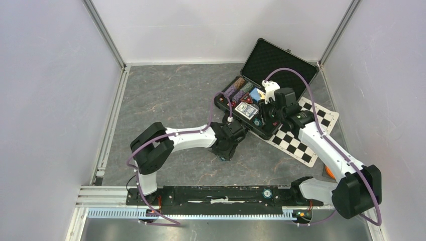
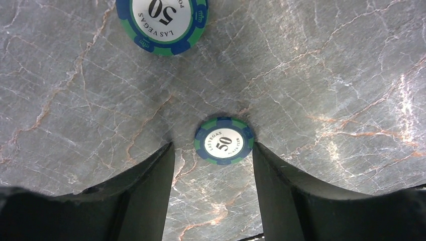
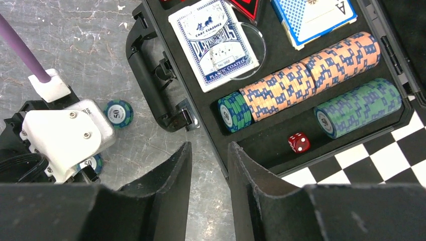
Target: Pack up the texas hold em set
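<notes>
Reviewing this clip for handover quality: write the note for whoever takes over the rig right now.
Left gripper: open, astride a loose chip on the table.
Right gripper: open, empty, above the edge of the case.
Done: chip rows, card decks and red die sit in the open case.
Left: pack this chip and a second chip lying nearby, then shut the lid.

Case (image 1: 279,59) open, chip rows (image 3: 307,74) racked — two loose chips (image 2: 224,141) flat outside.
</notes>
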{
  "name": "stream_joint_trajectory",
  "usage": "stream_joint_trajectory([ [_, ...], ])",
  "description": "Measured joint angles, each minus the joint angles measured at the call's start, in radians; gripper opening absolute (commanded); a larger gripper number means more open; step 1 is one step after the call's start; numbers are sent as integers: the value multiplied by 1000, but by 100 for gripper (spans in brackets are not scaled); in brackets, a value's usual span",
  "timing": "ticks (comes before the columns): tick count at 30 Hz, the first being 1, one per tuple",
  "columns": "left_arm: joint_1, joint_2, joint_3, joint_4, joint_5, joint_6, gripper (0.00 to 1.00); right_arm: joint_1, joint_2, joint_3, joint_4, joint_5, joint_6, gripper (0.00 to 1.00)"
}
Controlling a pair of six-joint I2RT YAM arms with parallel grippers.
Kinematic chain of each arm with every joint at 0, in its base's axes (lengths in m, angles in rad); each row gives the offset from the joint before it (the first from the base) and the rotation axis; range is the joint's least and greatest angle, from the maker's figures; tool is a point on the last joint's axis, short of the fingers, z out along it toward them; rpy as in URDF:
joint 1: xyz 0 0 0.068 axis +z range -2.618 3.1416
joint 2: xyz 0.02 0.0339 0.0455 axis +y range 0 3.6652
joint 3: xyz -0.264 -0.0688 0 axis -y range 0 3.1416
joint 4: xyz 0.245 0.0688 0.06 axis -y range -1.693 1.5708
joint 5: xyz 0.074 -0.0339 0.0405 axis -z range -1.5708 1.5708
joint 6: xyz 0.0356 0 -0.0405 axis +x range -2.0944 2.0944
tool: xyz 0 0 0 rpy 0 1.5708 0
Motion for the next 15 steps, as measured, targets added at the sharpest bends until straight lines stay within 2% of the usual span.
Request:
stream_joint_trajectory([
  [10, -17, -15, -26, 27, -30, 0, 62, -2, -26, -22, 3, -18, 29, 37],
  [15, -18, -15, -26, 31, -29, 0, 52, -2, -27, -23, 4, -24, 34, 37],
])
